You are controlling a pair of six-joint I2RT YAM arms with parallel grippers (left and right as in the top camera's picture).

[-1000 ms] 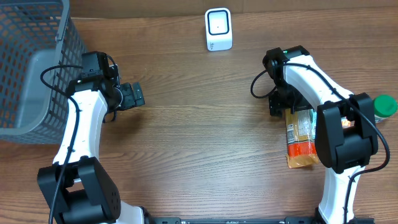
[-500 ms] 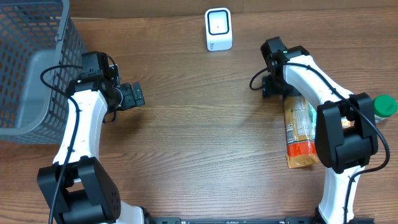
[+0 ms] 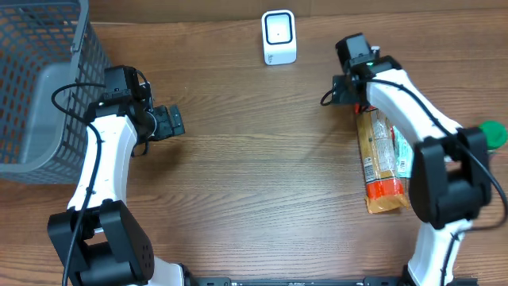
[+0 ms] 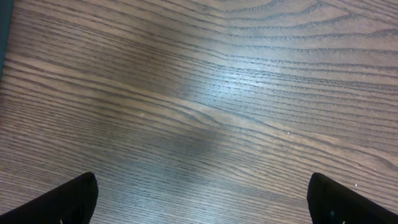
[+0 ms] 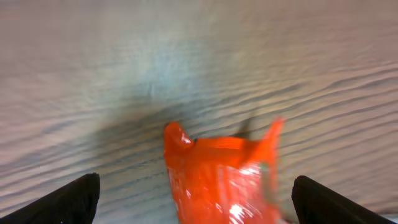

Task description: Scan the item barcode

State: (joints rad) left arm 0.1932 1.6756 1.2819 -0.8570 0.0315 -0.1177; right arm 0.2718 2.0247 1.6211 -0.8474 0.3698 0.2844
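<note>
While the right pincer (image 5: 194, 193) and left pincer (image 4: 202, 199) gaped empty, the packet (image 3: 378, 152) lay ungrasped, unscanned, five o'clock of the scanner (image 3: 279, 37).

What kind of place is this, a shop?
Probably a pretend shop checkout on a wooden table: there's a small white scanner, a grey mesh basket and an orange snack packet.

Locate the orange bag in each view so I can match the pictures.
Overhead: the bag lies lengthwise on the right side, partly under the arm.
Left wrist: not in it; only bare table shows.
Right wrist: one end of the bag sits at bottom centre, blurred.
Shared landmark: the wood-grain table, seen in all three views.
</note>
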